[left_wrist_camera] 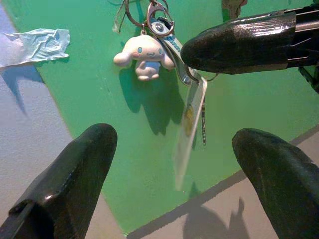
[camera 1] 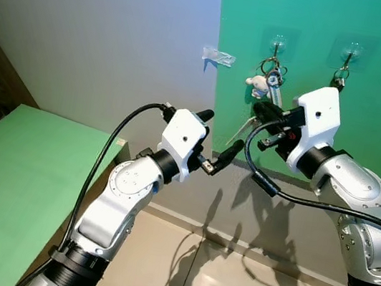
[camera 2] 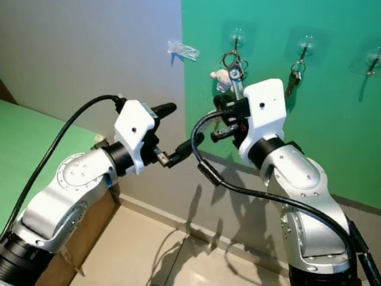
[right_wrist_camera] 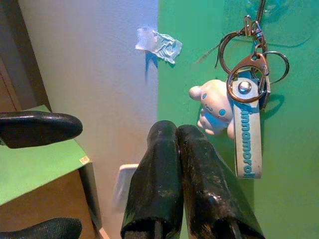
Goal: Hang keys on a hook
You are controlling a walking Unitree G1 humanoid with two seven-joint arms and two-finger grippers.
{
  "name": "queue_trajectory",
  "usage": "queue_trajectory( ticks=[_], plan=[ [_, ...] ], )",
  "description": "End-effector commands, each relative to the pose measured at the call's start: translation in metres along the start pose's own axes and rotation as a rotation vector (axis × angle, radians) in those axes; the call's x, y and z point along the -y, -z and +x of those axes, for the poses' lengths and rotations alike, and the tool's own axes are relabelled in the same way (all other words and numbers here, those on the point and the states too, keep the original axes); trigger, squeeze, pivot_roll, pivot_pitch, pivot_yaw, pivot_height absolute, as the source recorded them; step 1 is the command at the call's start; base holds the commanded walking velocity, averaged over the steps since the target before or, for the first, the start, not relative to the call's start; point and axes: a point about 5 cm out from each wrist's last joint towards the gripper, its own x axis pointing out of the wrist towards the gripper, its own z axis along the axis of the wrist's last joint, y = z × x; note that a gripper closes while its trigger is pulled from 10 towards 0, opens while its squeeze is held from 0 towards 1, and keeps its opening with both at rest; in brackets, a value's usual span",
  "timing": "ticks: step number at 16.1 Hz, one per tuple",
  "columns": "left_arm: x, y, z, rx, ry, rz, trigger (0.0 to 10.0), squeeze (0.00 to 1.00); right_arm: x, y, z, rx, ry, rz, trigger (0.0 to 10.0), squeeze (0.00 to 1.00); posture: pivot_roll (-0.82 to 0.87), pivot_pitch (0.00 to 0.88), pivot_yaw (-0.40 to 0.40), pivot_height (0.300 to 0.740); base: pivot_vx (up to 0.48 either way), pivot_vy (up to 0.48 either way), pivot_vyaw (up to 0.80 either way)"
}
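- nearest the camera, the left claw [camera 1: 214, 141] is hovering in the air short of the wall, its two black fingers [left_wrist_camera: 65, 174] spread wide apart and gripping nothing; it is pointing toward the keys.
- a little farther on, the right claw [right_wrist_camera: 182, 164] is sitting just beside the hanging bunch with its fingers pressed together; in the left wrist view a clear tag [left_wrist_camera: 188, 127] is showing close beside the fingers, though whether anything is pinched between them cannot be told.
- on the green wall, the bunch is hanging by its ring from the leftmost hook [camera 1: 277, 46], with a white plush charm [right_wrist_camera: 215, 107] and a lettered strap [right_wrist_camera: 246, 144] beneath.
- judging by this, whether the hanging is done cannot be told; if the right claw is still pinching something, what is left is for that to be put on a hook, and if not, for the claws to be drawing clear.
- a second set [camera 2: 295, 76] is hanging on the middle hook [camera 2: 306, 45], and the far hook [camera 2: 375, 60] is bare.
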Motion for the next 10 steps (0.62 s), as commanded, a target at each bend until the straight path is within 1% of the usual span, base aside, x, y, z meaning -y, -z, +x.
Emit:
queue_trajectory(
  ticks=[1,10],
  plan=[
    [-0.0045,0.0025,-0.0026,-0.012,-0.022,-0.004,10.0,0.0,-0.0018,-0.0011,0.0016,-0.001,-0.007,0.003,0.0,0.0,-0.28,0.059,0.159,0.72,0.0,0.0,0.0],
    [-0.0045,0.0025,-0.0026,-0.012,-0.022,-0.004,10.0,0.0,-0.0018,-0.0011,0.0016,-0.001,-0.007,0.003,0.0,0.0,-0.28,0.059,0.159,0.72,0.0,0.0,0.0]
  ],
)
